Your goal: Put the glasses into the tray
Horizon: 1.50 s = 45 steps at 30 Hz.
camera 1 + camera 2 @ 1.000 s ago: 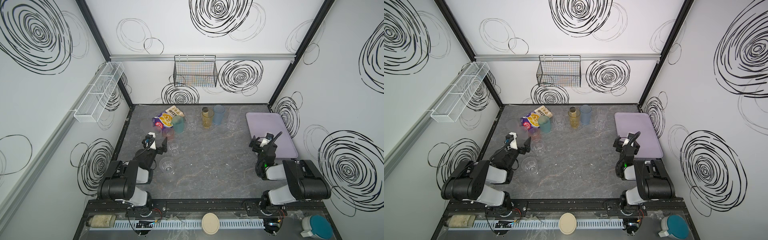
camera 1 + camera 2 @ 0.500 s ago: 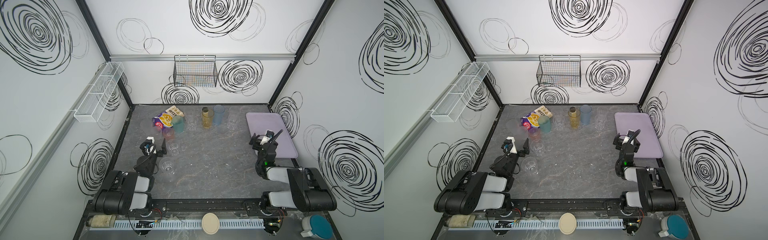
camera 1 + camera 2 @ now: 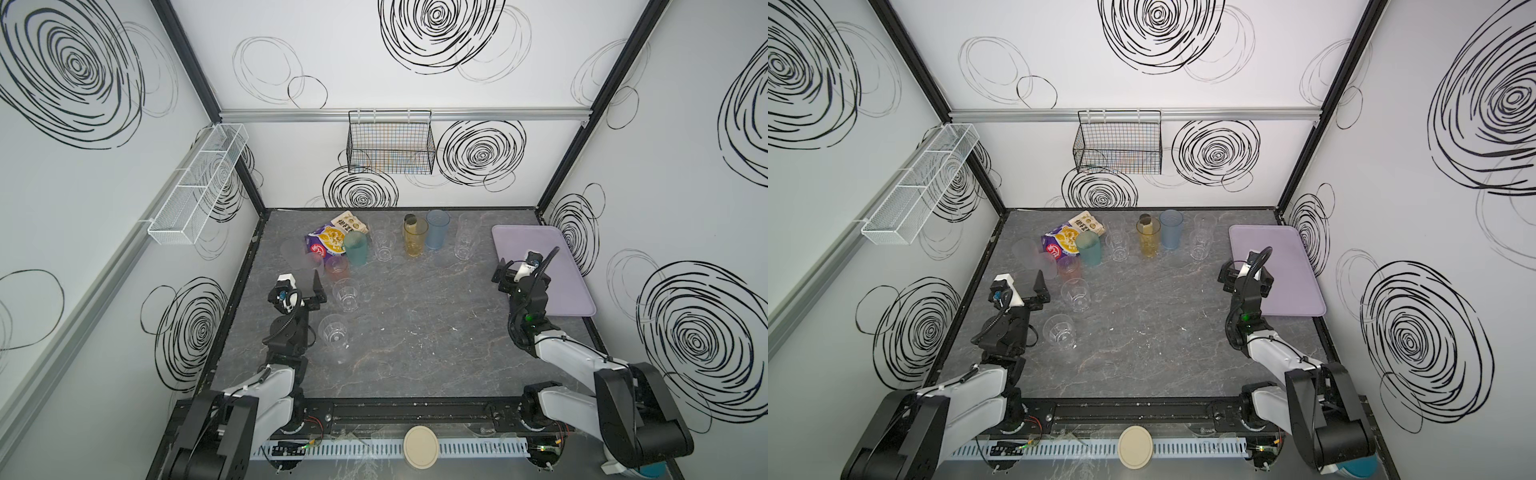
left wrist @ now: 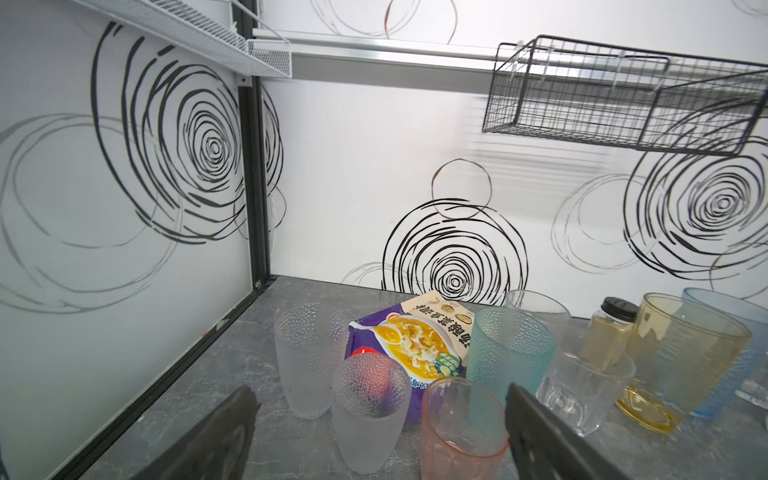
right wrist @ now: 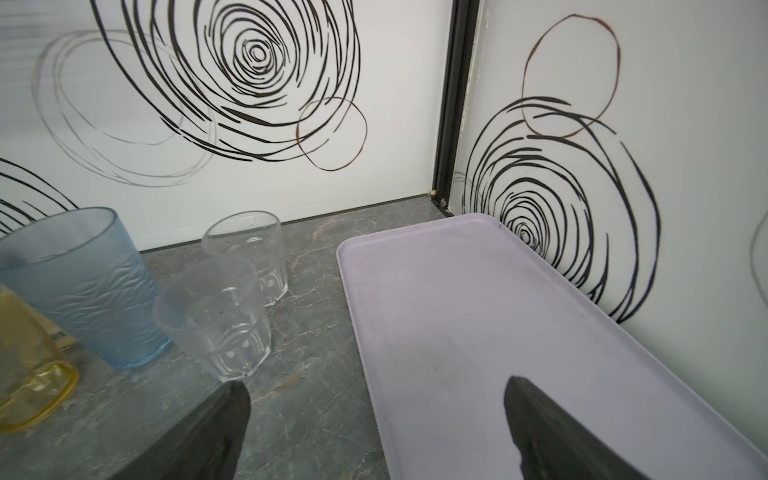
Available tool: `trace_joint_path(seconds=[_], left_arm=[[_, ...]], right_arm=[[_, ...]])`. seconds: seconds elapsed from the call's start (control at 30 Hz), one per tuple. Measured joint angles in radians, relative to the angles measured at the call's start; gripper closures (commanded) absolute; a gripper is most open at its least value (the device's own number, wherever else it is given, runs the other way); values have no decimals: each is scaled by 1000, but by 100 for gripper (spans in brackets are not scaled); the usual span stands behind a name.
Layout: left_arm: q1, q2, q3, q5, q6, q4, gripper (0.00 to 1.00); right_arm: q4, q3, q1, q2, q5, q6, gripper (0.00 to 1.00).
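Both arms have swung back and outward at the elbow since a second ago, though the pincers themselves have barely shifted. The left gripper (image 4: 381,392) stands wide apart and holds nothing. Its dark fingers (image 4: 232,419) frame a short frosted glass (image 4: 365,415) and a pink glass (image 4: 461,428) just ahead. The right gripper (image 5: 376,385) gapes just as wide and empty, with one finger over the table (image 3: 415,332) and the other over the near end of the tray (image 5: 478,311).

The tray is flat lavender plastic with rounded corners and a low rim, and it lies along the right wall. The glasses have not budged and all stand on the table to its left. Among them are a taller frosted glass (image 4: 309,357) with a dimpled skin, a pebbled teal glass (image 4: 509,349), an amber glass (image 4: 690,353) and a blue glass (image 5: 83,282) with wavy ribbing. Two faceted tumblers (image 5: 216,320) stand nearest the tray, and two clear tumblers (image 3: 347,293) stand beside the left arm. A glossy snack packet (image 4: 411,340) lies flat behind the teal glass, and a black-capped jar (image 4: 615,328) stands behind the amber one.

The table looks like grey veined stone. The white walls (image 3: 685,124) are scrawled with black spirals. A black wire basket (image 3: 390,145) hangs at the back and a white mesh shelf (image 3: 199,183) on the left.
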Motion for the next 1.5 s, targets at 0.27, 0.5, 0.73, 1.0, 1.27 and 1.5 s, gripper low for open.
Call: trace_joint_path(seconds=[0.27, 0.5, 0.73, 1.0, 1.27, 1.5], left_arm=[[-117, -194, 98, -223, -121, -298, 4], [-148, -258, 297, -283, -262, -544, 4], [-71, -166, 516, -84, -452, -766, 4], [-9, -21, 581, 126, -598, -1036, 7], [-346, -49, 658, -54, -449, -1125, 7], [-683, -17, 658, -252, -287, -1072, 5]], right_arm=[[-147, 106, -7, -201, -245, 273, 7], [-242, 52, -84, -244, -401, 470, 18], [-483, 175, -96, -132, -345, 459, 2], [-617, 212, -201, 17, -403, 444, 10], [-679, 280, -341, 243, -493, 475, 23], [-686, 316, -346, 356, -551, 502, 28]])
